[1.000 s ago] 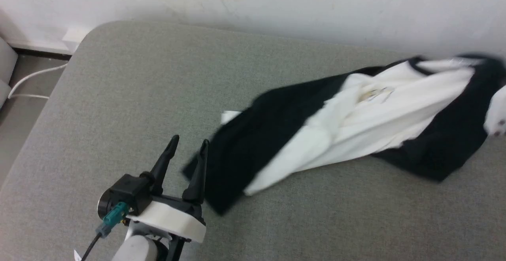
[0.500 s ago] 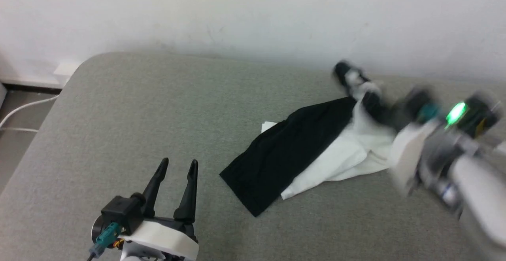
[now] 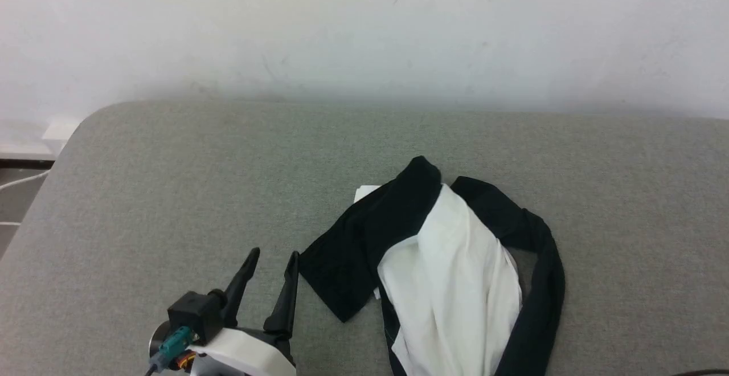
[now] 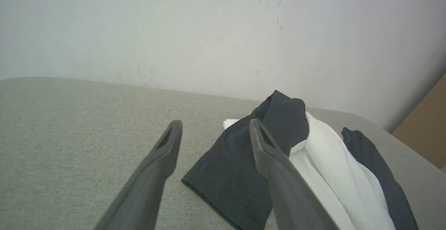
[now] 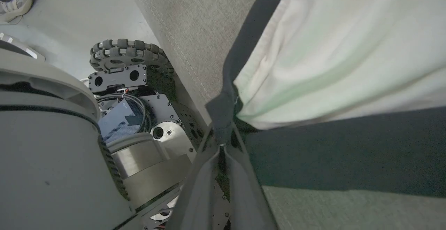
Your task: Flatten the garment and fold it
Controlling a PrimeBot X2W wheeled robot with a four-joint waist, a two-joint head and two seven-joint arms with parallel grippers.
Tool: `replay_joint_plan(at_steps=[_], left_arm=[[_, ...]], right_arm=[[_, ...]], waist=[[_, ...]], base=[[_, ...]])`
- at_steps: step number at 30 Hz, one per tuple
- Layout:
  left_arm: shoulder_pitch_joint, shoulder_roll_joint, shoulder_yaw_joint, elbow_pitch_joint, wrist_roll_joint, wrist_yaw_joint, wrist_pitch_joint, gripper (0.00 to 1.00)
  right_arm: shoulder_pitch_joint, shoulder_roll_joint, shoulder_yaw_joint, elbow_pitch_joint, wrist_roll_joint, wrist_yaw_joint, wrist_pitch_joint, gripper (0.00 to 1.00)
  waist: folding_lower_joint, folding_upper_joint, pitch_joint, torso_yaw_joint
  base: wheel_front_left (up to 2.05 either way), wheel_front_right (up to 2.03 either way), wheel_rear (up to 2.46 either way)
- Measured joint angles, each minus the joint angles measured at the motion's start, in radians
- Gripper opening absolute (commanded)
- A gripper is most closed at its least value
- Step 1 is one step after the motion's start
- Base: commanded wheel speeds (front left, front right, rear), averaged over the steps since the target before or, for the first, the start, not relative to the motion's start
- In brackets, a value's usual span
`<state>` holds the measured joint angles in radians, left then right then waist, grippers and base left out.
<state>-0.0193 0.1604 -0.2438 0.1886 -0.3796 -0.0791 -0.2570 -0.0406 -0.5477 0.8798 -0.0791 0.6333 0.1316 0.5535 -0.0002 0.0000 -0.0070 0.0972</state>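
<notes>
The garment point(image 3: 450, 285), white-bodied with black sleeves, lies bunched on the grey cushioned surface point(image 3: 171, 193) and runs off the bottom of the head view. My left gripper point(image 3: 273, 253) stands open and empty just left of a black sleeve, not touching it. From the left wrist, the left gripper point(image 4: 215, 123) has its fingers spread, with the garment point(image 4: 324, 160) to the right behind one finger. In the right wrist view, my right gripper point(image 5: 220, 143) is shut on a black edge of the garment point(image 5: 331, 48), which lies near the surface's front edge.
A white wall backs the surface. A pale cable point(image 3: 17, 179) lies on the floor at far left. My wheeled base point(image 5: 125, 54) stands against the surface's front, with a shoe point(image 5: 14, 0) on the floor beyond. A brown board point(image 4: 425, 132) stands at the right.
The head camera has shifted. The garment has been dragged from the far right toward the near edge and is now more bunched. The right arm has left the head view. The left gripper stays open.
</notes>
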Motion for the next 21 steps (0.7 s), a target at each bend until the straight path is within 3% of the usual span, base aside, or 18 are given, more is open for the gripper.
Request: replay_joint_plan(at_steps=[2,3,4,9,15,19,21], left_arm=[[-0.003,0.000,-0.007,0.021,0.000,-0.006,0.000,1.00],[-0.006,0.000,-0.010,0.029,0.000,-0.009,0.000,1.00],[-0.010,0.000,-0.013,0.037,0.000,-0.010,0.000,1.00],[-0.043,0.000,-0.032,0.075,-0.001,-0.023,0.001,1.00],[-0.107,0.006,-0.095,0.128,-0.010,-0.035,0.094,1.00],[-0.168,0.008,-0.149,0.179,-0.041,-0.043,0.241,1.00],[-0.201,0.006,-0.160,0.207,-0.059,-0.043,0.310,1.00]], right_arm=[[0.000,-0.001,-0.005,0.014,-0.012,0.000,-0.016,0.00],[-0.003,0.000,-0.017,0.023,-0.028,0.000,-0.041,0.08],[-0.006,0.006,-0.041,0.035,-0.036,0.000,-0.066,1.00],[-0.052,0.038,-0.197,0.042,-0.034,0.000,-0.159,1.00],[-0.073,0.098,-0.578,0.032,-0.091,0.000,-0.323,1.00],[-0.057,0.203,-0.824,0.042,-0.241,0.000,-0.430,1.00],[-0.033,0.273,-0.900,0.041,-0.295,0.000,-0.463,1.00]], waist=[[0.0000,0.0000,-0.003,-0.010],[0.0000,0.0000,-0.004,-0.016],[0.0001,0.0000,-0.004,-0.021],[0.0001,0.0000,-0.004,-0.052],[0.0001,0.0000,0.010,-0.085],[0.0002,0.0000,0.036,-0.102],[0.0002,0.0000,0.052,-0.111]], base=[[0.00,0.00,0.00],[0.00,0.00,0.00],[0.00,0.00,0.00],[0.00,0.00,0.00],[0.00,0.00,0.00],[0.00,0.00,0.00],[0.00,0.00,0.00]])
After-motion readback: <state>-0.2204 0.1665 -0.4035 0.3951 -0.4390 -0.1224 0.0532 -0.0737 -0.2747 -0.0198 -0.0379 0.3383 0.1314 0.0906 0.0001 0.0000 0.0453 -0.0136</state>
